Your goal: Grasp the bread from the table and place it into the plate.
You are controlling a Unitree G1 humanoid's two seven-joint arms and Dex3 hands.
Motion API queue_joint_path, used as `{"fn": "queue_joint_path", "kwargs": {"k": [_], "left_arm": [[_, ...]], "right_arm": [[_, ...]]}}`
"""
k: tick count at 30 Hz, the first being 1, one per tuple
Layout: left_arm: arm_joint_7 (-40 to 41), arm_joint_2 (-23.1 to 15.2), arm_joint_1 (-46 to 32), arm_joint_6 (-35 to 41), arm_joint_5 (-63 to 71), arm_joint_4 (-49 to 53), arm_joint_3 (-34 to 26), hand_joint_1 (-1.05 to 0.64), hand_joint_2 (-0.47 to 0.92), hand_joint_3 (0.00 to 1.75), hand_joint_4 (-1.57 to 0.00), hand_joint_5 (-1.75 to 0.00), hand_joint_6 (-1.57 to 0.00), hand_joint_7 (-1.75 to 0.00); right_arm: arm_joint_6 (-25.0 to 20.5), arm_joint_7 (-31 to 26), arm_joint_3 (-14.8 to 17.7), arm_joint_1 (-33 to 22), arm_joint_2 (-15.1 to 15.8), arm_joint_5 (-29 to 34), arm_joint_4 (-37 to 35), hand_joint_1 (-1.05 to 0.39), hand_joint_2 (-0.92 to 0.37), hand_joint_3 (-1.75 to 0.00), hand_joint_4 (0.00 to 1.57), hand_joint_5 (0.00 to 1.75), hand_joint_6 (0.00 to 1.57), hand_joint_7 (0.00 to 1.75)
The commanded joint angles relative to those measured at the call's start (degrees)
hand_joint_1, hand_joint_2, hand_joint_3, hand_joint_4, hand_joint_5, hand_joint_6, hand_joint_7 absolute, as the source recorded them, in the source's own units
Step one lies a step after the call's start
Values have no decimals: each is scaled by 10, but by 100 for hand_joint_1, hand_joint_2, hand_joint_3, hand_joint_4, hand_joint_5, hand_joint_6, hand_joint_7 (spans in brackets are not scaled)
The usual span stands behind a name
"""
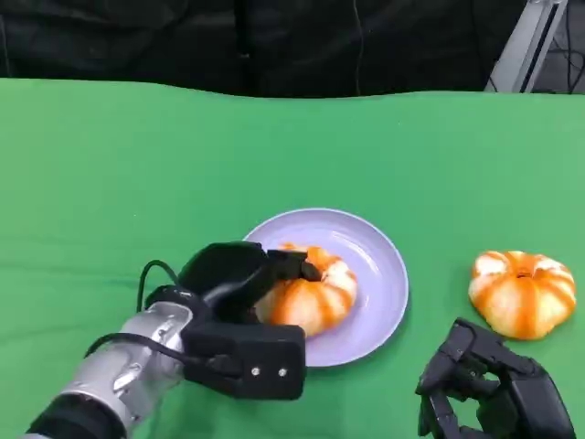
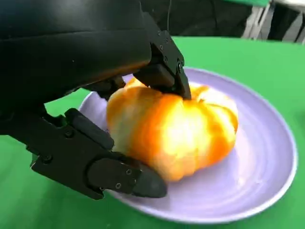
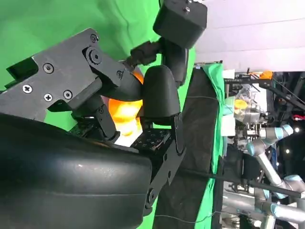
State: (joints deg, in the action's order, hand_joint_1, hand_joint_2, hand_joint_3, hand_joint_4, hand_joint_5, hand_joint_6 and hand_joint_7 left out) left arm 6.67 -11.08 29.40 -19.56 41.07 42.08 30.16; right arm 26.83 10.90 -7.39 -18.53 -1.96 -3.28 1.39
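Nearest the head camera, at about 5 o'clock, the right hand (image 1: 494,393) rests low over the green worktop (image 1: 137,183) with its fingers curled inward and nothing in them; the right wrist view shows those fingers (image 3: 159,90) bent before an orange loaf. At 7 o'clock the silver left forearm (image 1: 119,375) reaches in toward the centre, and the left hand (image 1: 242,283) is clamped on the bread (image 1: 311,297): in the left wrist view one finger (image 2: 164,71) presses its top and another (image 2: 124,174) lies along its near side. That bread sits on the lilac plate (image 1: 379,265), toward the plate's 8 o'clock edge, so bare plate surface runs from 12 through 4 o'clock. The plate's far rim (image 2: 281,181) is tipped up off the cloth. A second loaf (image 1: 523,293) lies on the worktop at 3 o'clock, apart from the plate and just beyond the right hand. Open green cloth spreads wide from 9 to 1 o'clock, up to the far edge where a dark backdrop (image 1: 274,46) begins.
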Motion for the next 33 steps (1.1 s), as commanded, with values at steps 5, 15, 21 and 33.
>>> {"fn": "queue_joint_path", "kwargs": {"k": [5,15,21,33], "left_arm": [[-6,-22,5,5,21,-16,15,-101,92,78,0,0,-1,0],[-21,-29,-21,-30,-40,-52,-23,-105,92,85,0,0,0,0],[-45,-41,-33,-35,-64,-82,-36,-104,92,81,0,0,-9,-4],[-43,-37,-36,-43,-66,-86,-44,-102,92,74,0,0,-22,-6]], "right_arm": [[-2,-1,3,-1,5,-6,2,-17,-60,-111,80,175,74,154],[3,-1,5,0,7,-4,0,-17,-60,-111,79,175,74,154],[1,-1,5,1,7,-5,0,-16,-61,-111,79,175,74,154],[4,5,7,1,7,-12,-3,-17,-60,-111,79,175,74,155]]}}
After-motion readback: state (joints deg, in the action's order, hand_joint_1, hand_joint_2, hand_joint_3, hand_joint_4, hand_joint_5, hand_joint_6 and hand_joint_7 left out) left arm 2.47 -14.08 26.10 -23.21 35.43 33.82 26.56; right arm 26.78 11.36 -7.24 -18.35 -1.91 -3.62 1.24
